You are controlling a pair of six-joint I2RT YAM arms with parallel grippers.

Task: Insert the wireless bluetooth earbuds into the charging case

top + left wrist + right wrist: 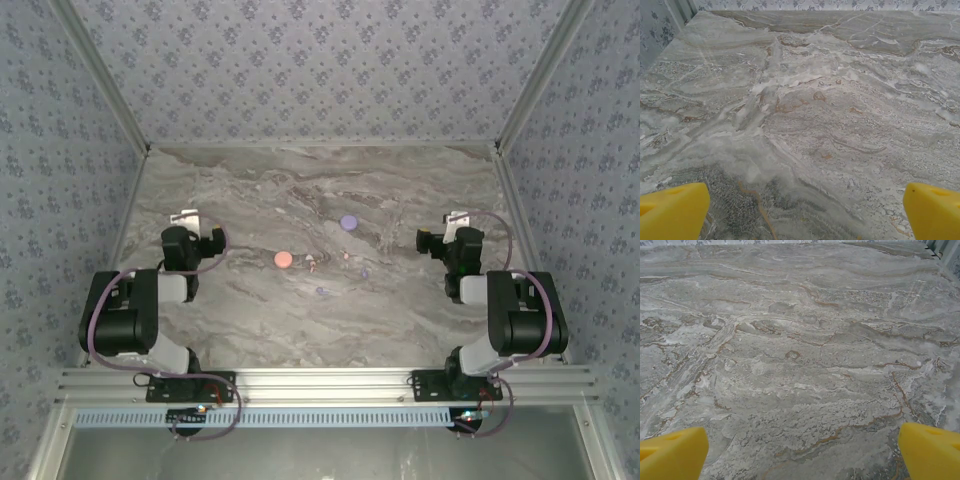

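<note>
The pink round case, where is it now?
From above, the pink case lies slightly left of the table's middle, a tiny pale earbud just right of it, the purple case farther back.

Three cameras, one marble table (250,330).
The table is taken in from above and behind the arm bases (190,385) by the top view, faced toward the far wall (320,70). Its left and right parts are seen low and close, facing far, from the wrists; that marble is shared with the top view.
</note>
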